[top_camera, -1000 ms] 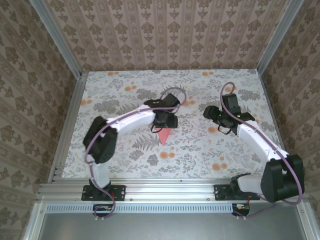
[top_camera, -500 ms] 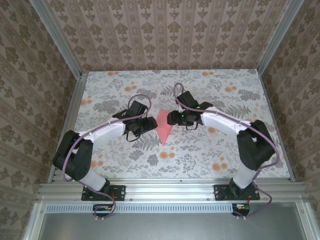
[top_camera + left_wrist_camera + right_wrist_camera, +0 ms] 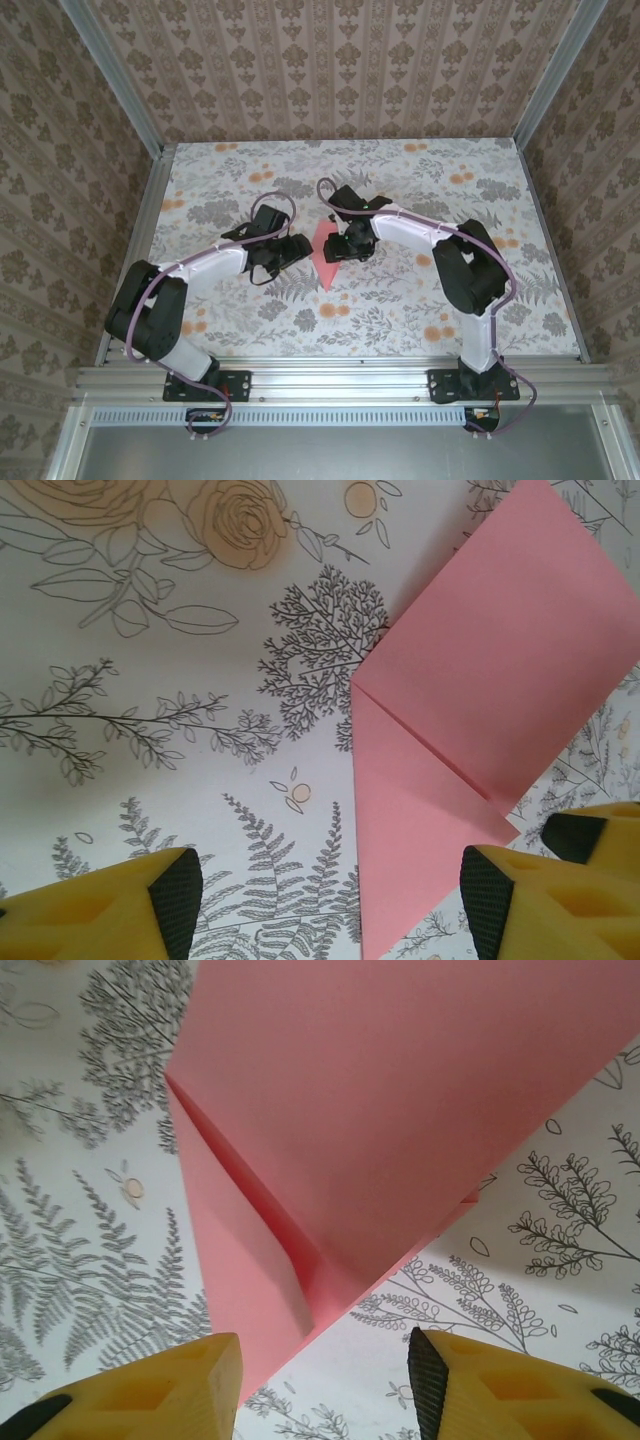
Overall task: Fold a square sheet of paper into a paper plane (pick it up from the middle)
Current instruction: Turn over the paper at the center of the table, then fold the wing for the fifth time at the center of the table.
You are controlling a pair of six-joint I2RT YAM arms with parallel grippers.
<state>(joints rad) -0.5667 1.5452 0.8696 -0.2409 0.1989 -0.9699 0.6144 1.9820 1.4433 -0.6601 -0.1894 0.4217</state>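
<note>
Here, paper (image 3: 325,266) between left pincer (image 3: 298,246), right pincer (image 3: 340,250)

Overhead, two wrist close-ups sharing paper (image 3: 500,660)

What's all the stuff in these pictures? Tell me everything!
sheet of paper: one, pink, partly folded, mid-table between the pincers.
table: one, white with grey leaves and orange flowers, under everything.
walls: three, brown patterned, around the table.
rail: one, silver, near edge.
left arm, right arm: two, white and black, purple cables, either side.
left pincer: one, yellow with black pads, open, beside the paper.
right pincer: one, same colours, open, over the paper.
</note>
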